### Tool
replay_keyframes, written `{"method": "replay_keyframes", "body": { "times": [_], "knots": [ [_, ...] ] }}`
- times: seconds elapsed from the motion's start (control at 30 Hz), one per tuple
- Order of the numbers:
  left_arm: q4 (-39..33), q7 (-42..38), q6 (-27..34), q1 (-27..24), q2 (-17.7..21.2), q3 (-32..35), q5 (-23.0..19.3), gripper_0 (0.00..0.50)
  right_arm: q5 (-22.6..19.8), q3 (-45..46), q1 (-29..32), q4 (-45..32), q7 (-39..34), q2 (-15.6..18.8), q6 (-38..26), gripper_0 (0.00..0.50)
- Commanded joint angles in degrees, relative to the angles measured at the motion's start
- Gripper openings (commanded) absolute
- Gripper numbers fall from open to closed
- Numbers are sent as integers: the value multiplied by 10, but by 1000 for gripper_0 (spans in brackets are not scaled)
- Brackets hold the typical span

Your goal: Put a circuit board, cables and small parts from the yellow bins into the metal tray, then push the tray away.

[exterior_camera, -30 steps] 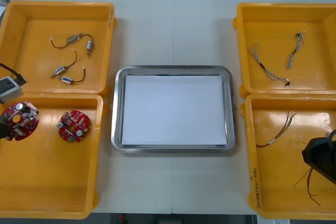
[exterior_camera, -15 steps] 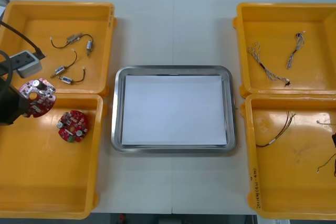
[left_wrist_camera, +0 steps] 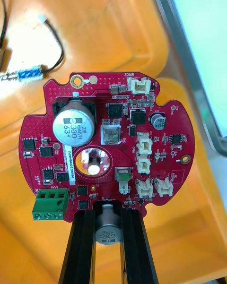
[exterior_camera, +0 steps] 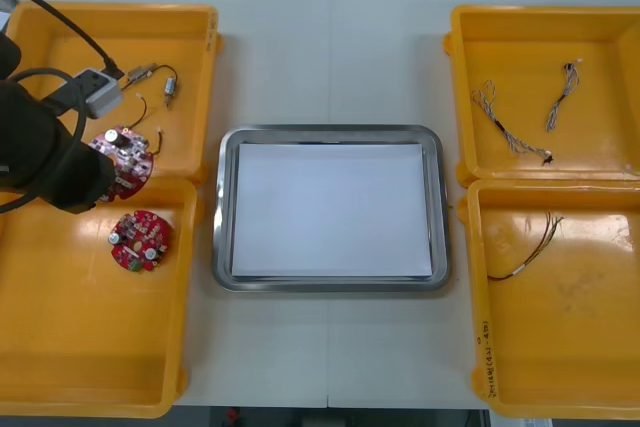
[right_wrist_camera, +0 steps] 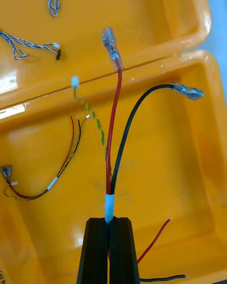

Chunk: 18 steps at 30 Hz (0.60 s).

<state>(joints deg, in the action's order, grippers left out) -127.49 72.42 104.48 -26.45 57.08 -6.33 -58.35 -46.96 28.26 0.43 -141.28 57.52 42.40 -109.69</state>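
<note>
bench (exterior_camera: 330, 57): is carrying four bins and a tray.
yellow bins (exterior_camera: 80, 347): are sitting in pairs, two at the left side and two at the right.
metal tray (exterior_camera: 225, 207): is lying between the bin pairs, white inside, with nothing on it.
left hand (left_wrist_camera: 109, 213): is hovering over the wall between the two left bins, clenched on the rim of a board.
right hand (right_wrist_camera: 109, 222): is hanging above the near right bin, fingers pressed together on a cable's white sleeve.
held circuit board (exterior_camera: 122, 159): is riding in the left hand, round and red, face up, just beside the tray's rim in the left wrist view.
second circuit board (exterior_camera: 139, 240): is lying in the near left bin.
red and black cable (right_wrist_camera: 113, 137): is rising from the right hand's fingers, a yellow twisted strand alongside.
twisted blue and white cables (exterior_camera: 510, 127): are lying in the far right bin.
thin cable (exterior_camera: 530, 252): is lying in the near right bin.
small metal parts (exterior_camera: 150, 77): are lying in the far left bin on black leads.
</note>
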Motion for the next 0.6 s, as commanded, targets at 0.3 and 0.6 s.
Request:
{"method": "replay_keyframes", "body": {
  "times": [0.3, 0.6],
  "knots": [
    [-5, -178, 7, -105, -86, -117, 85, 1, -89, 27, -26, 30, 138, 65, -3, 0],
    [-4, -225, 6, -127, -159, -215, 168, 0, -164, 24, -62, 44, 217, 100, -3, 0]
  ]
}}
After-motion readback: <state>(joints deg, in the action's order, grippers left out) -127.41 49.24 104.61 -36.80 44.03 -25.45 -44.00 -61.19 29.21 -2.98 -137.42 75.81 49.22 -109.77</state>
